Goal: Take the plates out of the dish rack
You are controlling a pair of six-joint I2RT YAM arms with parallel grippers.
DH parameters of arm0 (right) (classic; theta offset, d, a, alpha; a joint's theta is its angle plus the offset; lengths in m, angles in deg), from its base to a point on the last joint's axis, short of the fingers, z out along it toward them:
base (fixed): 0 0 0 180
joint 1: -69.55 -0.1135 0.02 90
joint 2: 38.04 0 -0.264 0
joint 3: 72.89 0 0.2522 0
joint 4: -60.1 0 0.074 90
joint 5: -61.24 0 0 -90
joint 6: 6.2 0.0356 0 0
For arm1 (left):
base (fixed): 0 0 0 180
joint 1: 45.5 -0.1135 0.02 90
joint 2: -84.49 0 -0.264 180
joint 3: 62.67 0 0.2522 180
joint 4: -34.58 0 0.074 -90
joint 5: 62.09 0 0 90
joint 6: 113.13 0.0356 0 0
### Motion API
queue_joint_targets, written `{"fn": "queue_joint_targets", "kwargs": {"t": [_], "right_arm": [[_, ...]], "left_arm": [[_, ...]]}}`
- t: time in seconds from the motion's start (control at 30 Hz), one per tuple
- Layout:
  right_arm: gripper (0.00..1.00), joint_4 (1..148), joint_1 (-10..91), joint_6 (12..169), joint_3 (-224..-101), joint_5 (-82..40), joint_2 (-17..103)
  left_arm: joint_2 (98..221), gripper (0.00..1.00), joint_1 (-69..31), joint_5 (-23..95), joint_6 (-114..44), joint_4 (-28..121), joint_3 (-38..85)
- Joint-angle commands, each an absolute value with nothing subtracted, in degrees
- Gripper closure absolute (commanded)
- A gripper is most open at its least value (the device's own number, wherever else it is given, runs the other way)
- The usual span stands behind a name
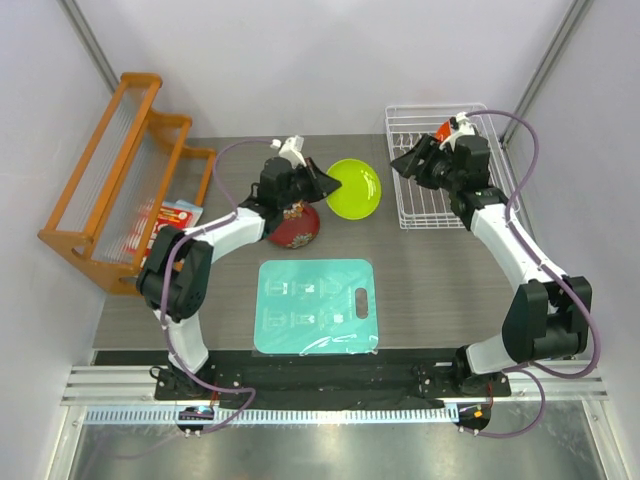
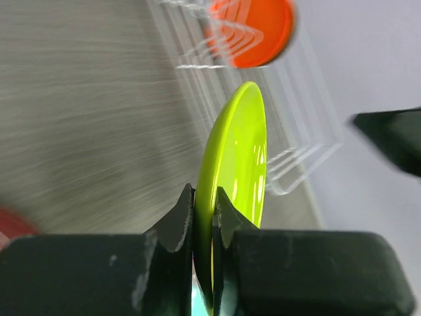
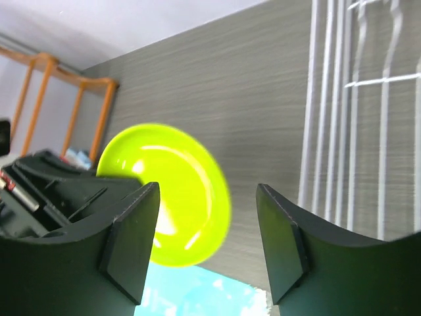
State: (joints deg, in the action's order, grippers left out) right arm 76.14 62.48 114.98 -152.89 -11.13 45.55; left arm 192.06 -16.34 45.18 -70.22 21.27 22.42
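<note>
Beside the dish rack [image 1: 432, 224], left jaws are clenching the lime green plate [image 2: 233, 164]. Released right jaws are hovering nearest the lime green plate.

Bare table [image 1: 430, 285] lies open at centre right of the top view, below the white rack [image 1: 430, 208]. Left of it, the green plate [image 1: 354, 190], red plate [image 1: 296, 230] and teal mat [image 1: 317, 305] block the way.
</note>
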Motion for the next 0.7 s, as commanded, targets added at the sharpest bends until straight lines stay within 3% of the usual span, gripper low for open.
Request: {"fn": "queue_joint_targets", "kwargs": {"t": [0.0, 0.6, 0.67], "right_arm": [[0.33, 79.05, 62.96, 109.21, -156.53, -16.63, 42.73], [0.33, 78.78, 63.22, 108.94, -156.79, -15.13, 46.07], [0.33, 79.31, 63.39, 108.24, -157.58, -15.66, 46.51]], "left_arm": [[184.7, 1.0, -19.65, 31.88, -61.98, 33.48, 17.72], [185.56, 1.0, -29.51, 31.51, -63.38, 33.31, 7.43], [185.92, 0.9, -29.51, 31.6, -63.38, 33.14, 7.34]]}}
